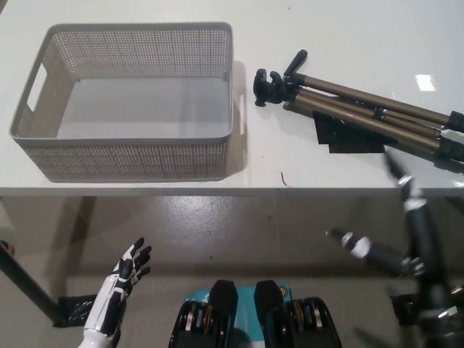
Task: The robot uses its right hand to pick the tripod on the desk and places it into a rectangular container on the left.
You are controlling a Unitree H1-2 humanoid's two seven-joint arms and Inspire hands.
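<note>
Two task items sit on the white tabletop (145,185): tripod (362,112) on the right side, rectangular container (130,156) on the left. Tripod lies flat with legs folded together, black head end pointing toward the container, legs running off toward the right edge of frame. Head end is near the container's right wall but not touching it. A black patch (348,138) (tape or a mat, can't tell which) lies on the tabletop under the legs.

Container is a grey perforated basket with cut-out handles on its short sides, upright, nothing inside.

Right hand (377,217) is black, coming in from the bottom right, fingers spread apart, holding nothing. It hangs at the tabletop's front edge, just short of the tripod legs, no contact. It is blurred, so fine finger pose is unclear.

Left hand (130,268) is white, at lower left, below the tabletop edge over the floor (239,232), fingers open and slightly curled, empty.
</note>
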